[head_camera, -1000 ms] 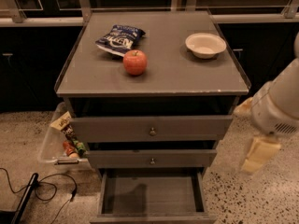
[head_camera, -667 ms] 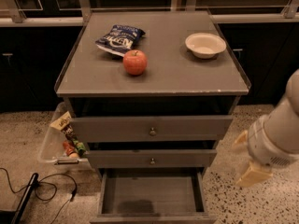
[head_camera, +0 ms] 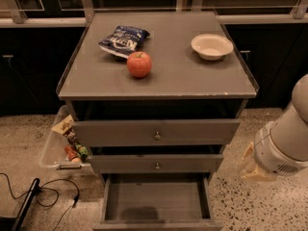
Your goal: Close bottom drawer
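Lowered since a second ago, the arm (head_camera: 285, 141) hangs to the right of the table (head_camera: 192, 78). Its pincer (head_camera: 249, 163) is level with the middle drawer (head_camera: 183, 163) and apart from it; it is nearly shut. The bottom drawer (head_camera: 155, 200) stands pulled out, grey inside showing. An apple (head_camera: 139, 64), a chip bag (head_camera: 123, 38) and a bowl (head_camera: 211, 46) sit on top.

Your white robot arm (head_camera: 284, 143) has dropped toward 6 o'clock over the last second. Its cream-coloured gripper (head_camera: 251, 165) came down too, edging toward 9 o'clock. It's now near the open grey wooden bottom drawer (head_camera: 156, 201), at roughly its 3 o'clock.
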`<state>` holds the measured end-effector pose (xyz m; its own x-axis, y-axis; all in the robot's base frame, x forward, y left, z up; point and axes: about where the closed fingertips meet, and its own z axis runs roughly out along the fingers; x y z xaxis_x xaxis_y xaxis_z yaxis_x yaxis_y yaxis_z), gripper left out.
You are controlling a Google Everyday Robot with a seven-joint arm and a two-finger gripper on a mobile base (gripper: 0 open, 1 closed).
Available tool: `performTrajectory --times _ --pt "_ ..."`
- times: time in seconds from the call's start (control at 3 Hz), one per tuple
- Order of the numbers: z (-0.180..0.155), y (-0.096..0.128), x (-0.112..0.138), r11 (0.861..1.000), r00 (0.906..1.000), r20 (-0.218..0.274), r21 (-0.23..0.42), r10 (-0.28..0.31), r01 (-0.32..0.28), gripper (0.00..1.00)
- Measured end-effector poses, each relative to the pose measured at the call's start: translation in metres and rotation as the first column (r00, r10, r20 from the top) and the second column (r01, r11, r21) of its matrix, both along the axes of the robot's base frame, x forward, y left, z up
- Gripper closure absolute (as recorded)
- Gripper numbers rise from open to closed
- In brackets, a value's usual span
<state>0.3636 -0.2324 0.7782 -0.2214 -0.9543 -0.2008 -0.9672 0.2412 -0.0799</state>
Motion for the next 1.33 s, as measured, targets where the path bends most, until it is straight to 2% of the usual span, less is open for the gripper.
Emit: performTrajectory --times 0.33,0.67,1.0,1.33 --pt "-0.041 0.002 -0.003 0.999 0.9992 -0.018 0.019 -0.036 0.037 1.00" --pt "-0.145 0.008 -0.031 0.991 0.9900 -0.113 0.097 -0.084 0.095 1.00" --pt "-0.223 0.016 -0.018 0.975 0.9880 -0.116 0.187 -0.102 0.123 1.00" --pt "-0.255 0.023 -0.009 0.962 0.9854 -0.111 0.228 -0.129 0.152 1.00"
